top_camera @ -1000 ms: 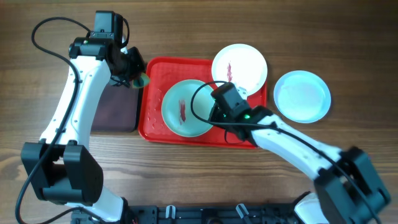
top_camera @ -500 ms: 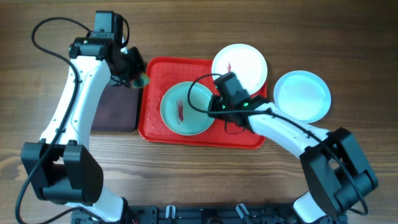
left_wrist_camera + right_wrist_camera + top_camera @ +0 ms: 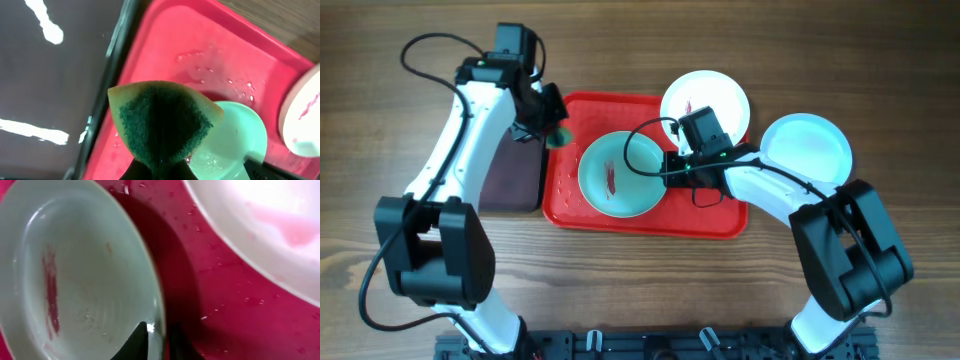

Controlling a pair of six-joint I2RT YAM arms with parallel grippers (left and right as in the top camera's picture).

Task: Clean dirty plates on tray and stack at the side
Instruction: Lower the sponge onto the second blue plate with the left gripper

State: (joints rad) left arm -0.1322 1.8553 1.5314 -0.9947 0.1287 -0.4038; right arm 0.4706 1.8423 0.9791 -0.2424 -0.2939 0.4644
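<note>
A mint-blue plate [image 3: 617, 174] with a red smear sits on the red tray [image 3: 705, 217]. My right gripper [image 3: 667, 166] is part open around its right rim; in the right wrist view one finger lies inside the plate [image 3: 85, 275] and one outside [image 3: 161, 339]. A white plate [image 3: 705, 105] with a red smear overlaps the tray's far right corner. A second mint-blue plate [image 3: 807, 153] lies on the table, right of the tray, with no smear. My left gripper [image 3: 555, 133] is shut on a green and yellow sponge [image 3: 162, 120] over the tray's far left corner [image 3: 200, 45].
A smaller dark tray [image 3: 510, 170] lies against the red tray's left side; it also shows in the left wrist view [image 3: 50, 85]. Water drops lie on the red tray. Cables loop over both arms.
My left gripper has carried the sponge right, from the dark tray's edge to over the red tray's corner. My right gripper has swung toward the tray's far side, still at the plate's right rim.
</note>
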